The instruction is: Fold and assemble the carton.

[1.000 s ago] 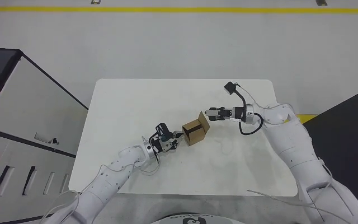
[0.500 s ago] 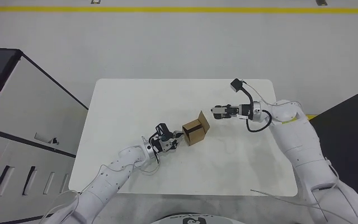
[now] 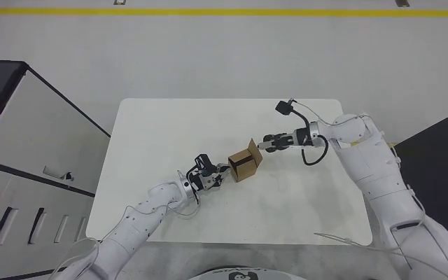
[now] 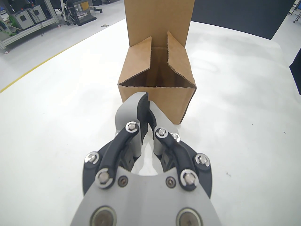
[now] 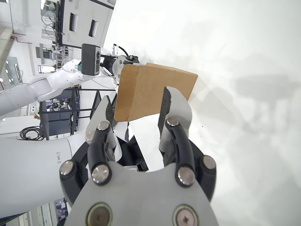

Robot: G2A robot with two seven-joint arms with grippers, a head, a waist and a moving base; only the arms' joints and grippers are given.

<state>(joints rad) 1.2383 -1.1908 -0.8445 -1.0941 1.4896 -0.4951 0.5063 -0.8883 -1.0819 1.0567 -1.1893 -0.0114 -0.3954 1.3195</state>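
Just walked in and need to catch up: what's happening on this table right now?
A two-armed robot is assembling a brown cardboard carton on the white table. The carton stands open-topped: its two side flaps are tipped inward and its tall flap stands upright. The right tool is open, its fingers just outside that tall flap. The left tool is shut, close to the carton wall opposite that flap. The top isn't closed yet.
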